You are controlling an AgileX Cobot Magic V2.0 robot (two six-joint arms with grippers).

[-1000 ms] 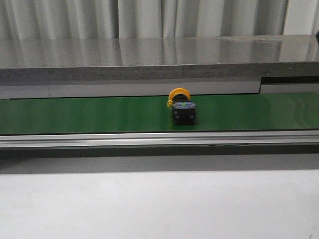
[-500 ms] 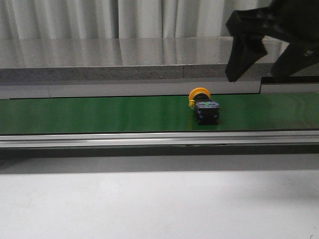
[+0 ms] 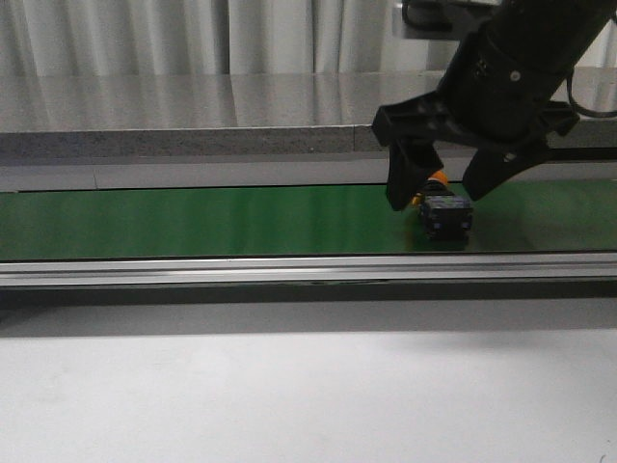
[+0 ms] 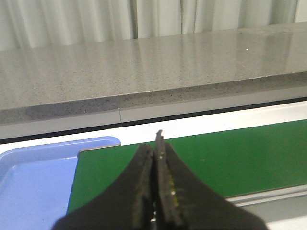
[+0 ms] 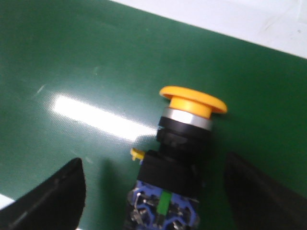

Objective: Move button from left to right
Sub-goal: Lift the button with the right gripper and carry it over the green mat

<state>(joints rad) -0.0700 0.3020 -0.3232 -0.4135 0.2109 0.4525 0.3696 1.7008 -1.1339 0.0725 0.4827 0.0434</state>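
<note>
The button (image 3: 445,214) lies on its side on the green belt (image 3: 193,220), right of centre, its yellow-orange cap (image 3: 439,177) pointing away and its black body toward me. My right gripper (image 3: 436,195) hangs over it, open, one finger on each side and neither touching. In the right wrist view the button (image 5: 184,143) sits between the spread fingers (image 5: 48,196) of the right gripper (image 5: 153,201), its blue terminal end nearest the wrist. My left gripper (image 4: 154,148) is shut on nothing above the belt's left end; the front view does not show it.
A grey stone ledge (image 3: 193,140) runs behind the belt and an aluminium rail (image 3: 193,270) along its front. A white tabletop (image 3: 289,395) lies nearer. A blue tray (image 4: 29,177) sits at the belt's left end, beside the left gripper.
The button has travelled to the right along the belt. My right arm has come down from the upper right, and its open fingers now straddle the button.
</note>
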